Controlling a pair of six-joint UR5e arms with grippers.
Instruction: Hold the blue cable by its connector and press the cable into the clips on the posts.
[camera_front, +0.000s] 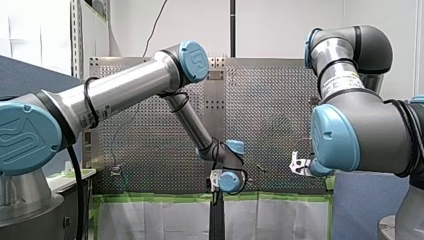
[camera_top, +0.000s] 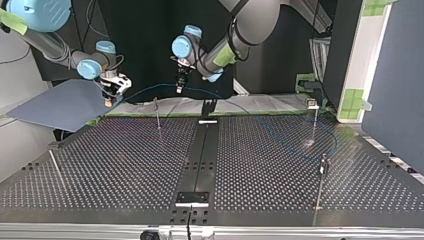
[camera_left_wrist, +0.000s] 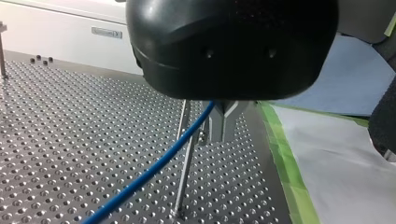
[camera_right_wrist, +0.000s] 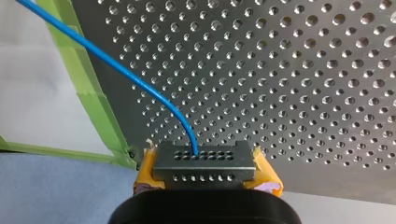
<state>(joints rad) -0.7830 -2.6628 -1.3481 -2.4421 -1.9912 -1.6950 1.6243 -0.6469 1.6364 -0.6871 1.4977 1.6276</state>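
The blue cable (camera_right_wrist: 116, 67) ends in a black connector (camera_right_wrist: 204, 157), and my right gripper (camera_right_wrist: 205, 173) is shut on that connector between yellow pads (camera_right_wrist: 145, 170). In the top view my right gripper (camera_top: 111, 94) hangs at the far left edge of the perforated table (camera_top: 125, 165). From there the cable (camera_top: 150, 90) arcs over to my left gripper (camera_top: 179, 88). In the left wrist view my left gripper (camera_left_wrist: 222, 133) has its metal fingers shut on the cable (camera_left_wrist: 154, 170), just above and beside a thin clip post (camera_left_wrist: 187, 163).
More thin posts stand on the table (camera_top: 158, 114), (camera_top: 315, 120), (camera_top: 322, 175), and one leans at the left (camera_top: 56, 167). Green tape (camera_left_wrist: 285, 163) edges the table's far side, with white paper (camera_left_wrist: 345, 158) and a blue-grey sheet (camera_top: 60, 105) beyond it.
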